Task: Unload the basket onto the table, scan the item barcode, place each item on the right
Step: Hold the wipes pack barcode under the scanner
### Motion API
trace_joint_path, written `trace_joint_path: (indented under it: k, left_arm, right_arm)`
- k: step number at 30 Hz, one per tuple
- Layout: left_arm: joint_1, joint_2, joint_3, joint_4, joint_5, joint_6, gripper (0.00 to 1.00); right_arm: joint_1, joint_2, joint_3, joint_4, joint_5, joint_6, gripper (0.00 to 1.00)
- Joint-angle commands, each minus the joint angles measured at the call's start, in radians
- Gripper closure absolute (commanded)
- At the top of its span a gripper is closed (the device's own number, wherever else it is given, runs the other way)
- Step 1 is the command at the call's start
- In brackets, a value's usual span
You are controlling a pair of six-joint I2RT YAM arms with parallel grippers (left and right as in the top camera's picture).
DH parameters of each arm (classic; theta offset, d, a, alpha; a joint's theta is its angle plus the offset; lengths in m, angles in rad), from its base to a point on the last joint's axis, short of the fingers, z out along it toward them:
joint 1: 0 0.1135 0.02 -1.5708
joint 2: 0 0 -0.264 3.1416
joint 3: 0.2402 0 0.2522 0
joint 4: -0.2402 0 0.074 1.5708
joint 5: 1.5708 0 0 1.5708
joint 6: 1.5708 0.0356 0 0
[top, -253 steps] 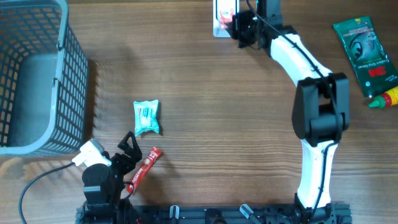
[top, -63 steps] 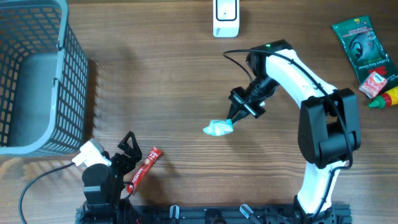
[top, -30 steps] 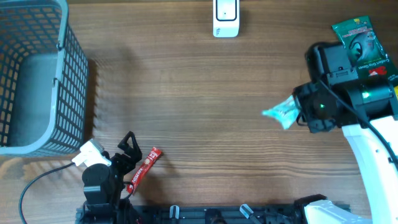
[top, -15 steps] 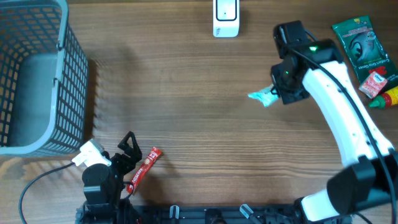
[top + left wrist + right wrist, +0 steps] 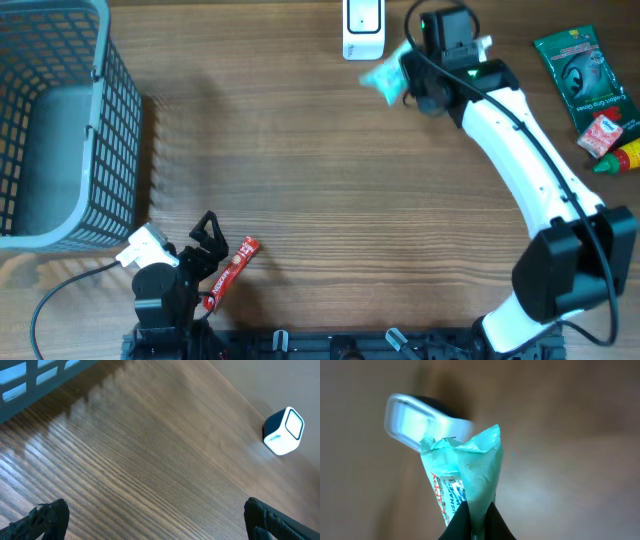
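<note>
Between the pressed-together fingertips of the right claw (image 5: 407,82) hangs a teal snack packet (image 5: 383,80), pinched by one crimped end and lifted off the desk (image 5: 300,170). Just beyond the packet, on the far side from the claw, sits the white barcode scanner (image 5: 362,25). In the right wrist view the packet's loose end overlaps the scanner's pale window, though whether the two touch cannot be told. Well behind this claw, past its arm, lie a green pouch (image 5: 582,75), a small red sachet (image 5: 602,133) and a yellow bottle with a green cap (image 5: 625,158). Nothing stands between packet and scanner.

The left claw (image 5: 210,238) is spread wide over bare wood and holds nothing. A red snack stick (image 5: 232,270) lies just beside it, and a grey mesh basket (image 5: 110,100) stands off to its side.

No barcode shows on the packet. Its print is partly hidden by the fingers, and the right wrist view is blurred. The bottle and the basket are cut off by the frame's edge.
</note>
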State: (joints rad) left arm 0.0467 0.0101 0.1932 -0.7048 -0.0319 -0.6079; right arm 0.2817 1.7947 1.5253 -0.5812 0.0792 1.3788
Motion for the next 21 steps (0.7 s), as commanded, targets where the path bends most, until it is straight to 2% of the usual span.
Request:
trace_joint_path:
  k: [1, 4, 9, 11, 14, 21]
  left_arm:
    - [-0.006, -0.001, -0.010, -0.001, -0.010, -0.006, 0.00]
    - [-0.006, -0.001, -0.010, -0.001, -0.010, -0.006, 0.00]
    - [-0.006, -0.001, -0.010, -0.001, -0.010, -0.006, 0.00]
    - [-0.006, -0.001, -0.010, -0.001, -0.010, -0.006, 0.00]
    - [-0.006, -0.001, -0.010, -0.001, -0.010, -0.006, 0.00]
    - [-0.006, -0.001, -0.010, -0.001, -0.010, -0.006, 0.00]
  right_arm:
    - [0.003, 0.098, 0.004, 0.181, 0.016, 0.008, 0.96]
    - [0.005, 0.179, 0.004, 0.344, 0.001, 0.005, 0.96]
    - [0.006, 0.308, 0.004, 0.759, 0.002, -0.235, 0.95]
    - [0.007, 0.352, 0.004, 0.902, 0.006, -0.287, 0.95]
    - [0.007, 0.379, 0.005, 0.924, 0.069, -0.220, 0.95]
    - [0.007, 0.421, 0.005, 0.966, 0.100, -0.227, 0.95]
